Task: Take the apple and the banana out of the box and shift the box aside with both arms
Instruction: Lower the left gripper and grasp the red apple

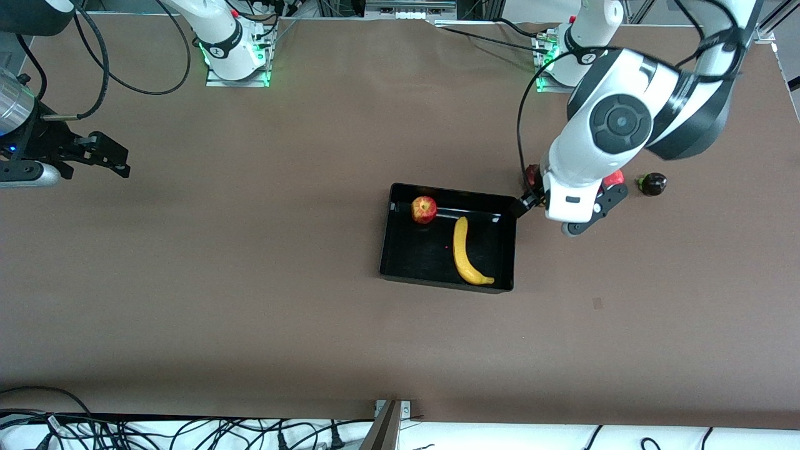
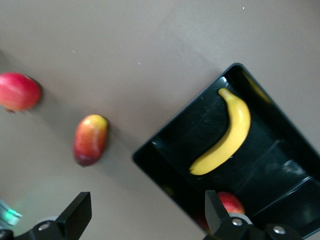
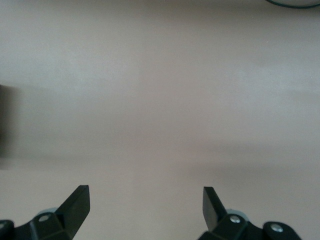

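The black box (image 1: 417, 257) lies mid-table with the red-and-yellow apple (image 1: 424, 209) and the yellow banana (image 1: 468, 252) inside it. My left gripper (image 1: 528, 201) is open and empty, up over the table at the corner of the box toward the left arm's end. Its wrist view shows the box (image 2: 280, 165), the banana (image 2: 226, 134) and the apple (image 2: 231, 202) beside one fingertip (image 2: 214, 209); the gripper (image 2: 147, 212) holds nothing. My right gripper (image 1: 119, 161) waits open and empty over bare table at the right arm's end, and its wrist view (image 3: 145, 207) shows only tabletop.
A mango (image 2: 91, 139) and a pomegranate (image 2: 19, 91) lie on the table beside the box toward the left arm's end, mostly hidden under the left arm in the front view. A small dark fruit (image 1: 652, 184) lies past them. Cables run along the front edge.
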Available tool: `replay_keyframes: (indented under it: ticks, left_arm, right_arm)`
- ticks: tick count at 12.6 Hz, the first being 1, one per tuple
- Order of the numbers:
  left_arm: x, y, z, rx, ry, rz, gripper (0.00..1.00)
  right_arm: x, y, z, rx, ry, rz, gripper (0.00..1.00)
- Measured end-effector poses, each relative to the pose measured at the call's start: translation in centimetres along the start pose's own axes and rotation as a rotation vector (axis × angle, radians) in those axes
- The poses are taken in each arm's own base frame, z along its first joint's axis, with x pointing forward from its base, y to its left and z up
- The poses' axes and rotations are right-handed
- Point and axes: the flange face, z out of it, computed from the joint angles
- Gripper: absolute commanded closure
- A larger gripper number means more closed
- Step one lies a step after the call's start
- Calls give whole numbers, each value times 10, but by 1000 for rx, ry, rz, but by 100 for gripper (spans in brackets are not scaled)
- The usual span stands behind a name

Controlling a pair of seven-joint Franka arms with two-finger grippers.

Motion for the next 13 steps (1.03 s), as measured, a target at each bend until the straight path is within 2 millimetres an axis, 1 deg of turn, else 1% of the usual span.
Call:
replay_keyframes:
  ticks: [1,3,4,7,9,11,13]
  left_arm:
    - [-4,12,11,-17,-11,-24,0]
    - [-23,32,40,12,-4,-24,0]
    - [-37,43,60,35,22,-11,0]
    - [-90,80,121,41,67,92,0]
    - [-118,94,156,47,66,192,0]
    - [-132,99,171,51,53,283,0]
    - [-143,103,177,40,49,348,0]
  right_arm:
    - [0,0,0,0,0,0,0]
    - [0,0,0,0,0,0,0]
    - [0,0,0,0,0,0,0]
    - [0,0,0,0,1,0,0]
    - [0,0,0,0,1,0,0]
    - [0,0,0,0,1,0,0]
    - [0,0,0,0,1,0,0]
